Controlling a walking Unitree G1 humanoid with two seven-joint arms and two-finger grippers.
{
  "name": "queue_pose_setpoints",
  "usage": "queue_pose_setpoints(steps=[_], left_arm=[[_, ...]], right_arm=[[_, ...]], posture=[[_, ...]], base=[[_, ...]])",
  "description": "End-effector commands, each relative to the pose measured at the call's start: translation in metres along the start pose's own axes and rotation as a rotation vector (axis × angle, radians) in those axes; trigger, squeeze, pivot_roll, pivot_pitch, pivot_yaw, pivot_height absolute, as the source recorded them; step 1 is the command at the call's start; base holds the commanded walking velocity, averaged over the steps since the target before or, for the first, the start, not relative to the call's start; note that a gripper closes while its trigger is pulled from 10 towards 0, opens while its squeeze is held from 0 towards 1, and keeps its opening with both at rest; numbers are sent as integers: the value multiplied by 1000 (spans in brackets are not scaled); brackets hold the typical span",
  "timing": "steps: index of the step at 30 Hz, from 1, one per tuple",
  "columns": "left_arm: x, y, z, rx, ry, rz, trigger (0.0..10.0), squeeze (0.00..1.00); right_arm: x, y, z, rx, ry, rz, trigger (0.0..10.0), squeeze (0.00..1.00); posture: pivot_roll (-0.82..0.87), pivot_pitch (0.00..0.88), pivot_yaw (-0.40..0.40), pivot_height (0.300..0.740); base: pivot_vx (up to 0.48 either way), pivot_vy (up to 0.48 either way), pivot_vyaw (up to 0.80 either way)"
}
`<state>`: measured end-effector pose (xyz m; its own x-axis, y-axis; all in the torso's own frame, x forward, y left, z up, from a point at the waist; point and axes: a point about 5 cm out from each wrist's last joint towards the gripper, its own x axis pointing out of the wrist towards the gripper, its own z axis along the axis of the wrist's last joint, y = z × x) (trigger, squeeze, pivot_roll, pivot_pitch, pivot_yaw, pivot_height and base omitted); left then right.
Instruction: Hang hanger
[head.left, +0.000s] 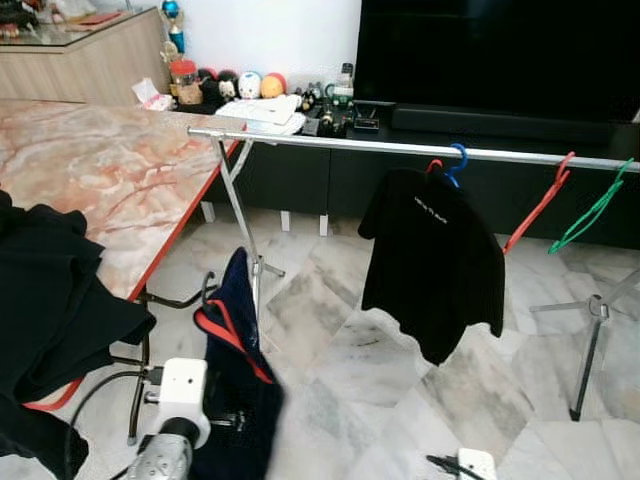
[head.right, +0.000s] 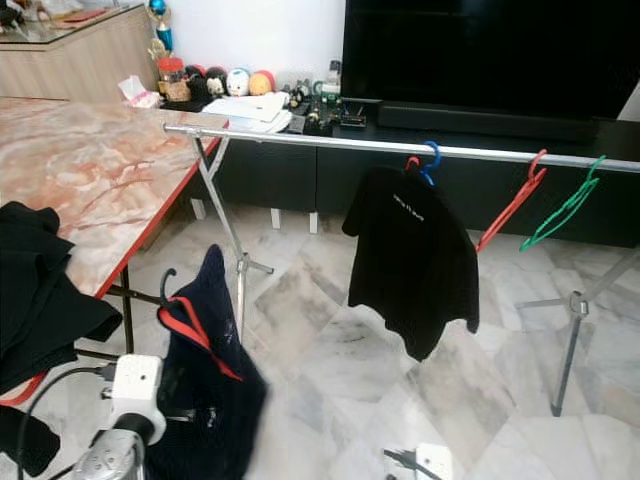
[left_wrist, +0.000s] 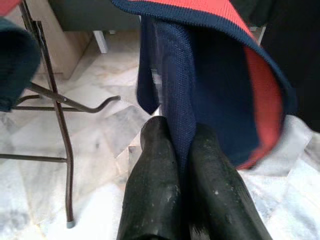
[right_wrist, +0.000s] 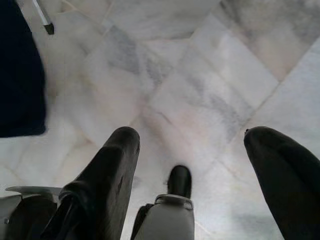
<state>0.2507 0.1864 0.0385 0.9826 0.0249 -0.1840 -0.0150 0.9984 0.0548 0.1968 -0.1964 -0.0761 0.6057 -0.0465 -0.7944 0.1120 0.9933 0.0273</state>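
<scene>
A navy garment (head.left: 240, 375) with a red collar hangs on a black hanger whose hook (head.left: 207, 290) points up. My left gripper (left_wrist: 180, 147) is shut on the navy fabric, low on the left, in front of the silver clothes rail (head.left: 400, 147). On the rail hang a black T-shirt (head.left: 435, 260) on a blue hanger (head.left: 458, 160), a bare red hanger (head.left: 540, 203) and a bare green hanger (head.left: 595, 205). The rail's left stretch is bare. My right gripper (right_wrist: 192, 145) is open and holds nothing; it hangs low over the marble floor (right_wrist: 200, 75).
A marble-topped table (head.left: 110, 170) stands on the left, with black clothes (head.left: 50, 300) piled on its near end. The rail's crossed legs (head.left: 245, 230) stand just behind the held garment. A dark TV cabinet (head.left: 500, 120) with small ornaments runs along the back.
</scene>
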Motion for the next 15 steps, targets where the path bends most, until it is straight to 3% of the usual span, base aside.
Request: queue_pose_setpoints(steps=[1, 15], left_arm=[[1, -3, 7, -7, -38, -15, 10000, 0], [1, -5, 8, -12, -43, -23, 10000, 0]], right_arm=[[-1, -5, -5, 3, 15, -14, 10000, 0], [-1, -5, -5, 5, 13, -17, 10000, 0]], posture=[[58, 66, 43, 740], [59, 67, 43, 740]], base=[[0, 0, 0], [0, 0, 0]])
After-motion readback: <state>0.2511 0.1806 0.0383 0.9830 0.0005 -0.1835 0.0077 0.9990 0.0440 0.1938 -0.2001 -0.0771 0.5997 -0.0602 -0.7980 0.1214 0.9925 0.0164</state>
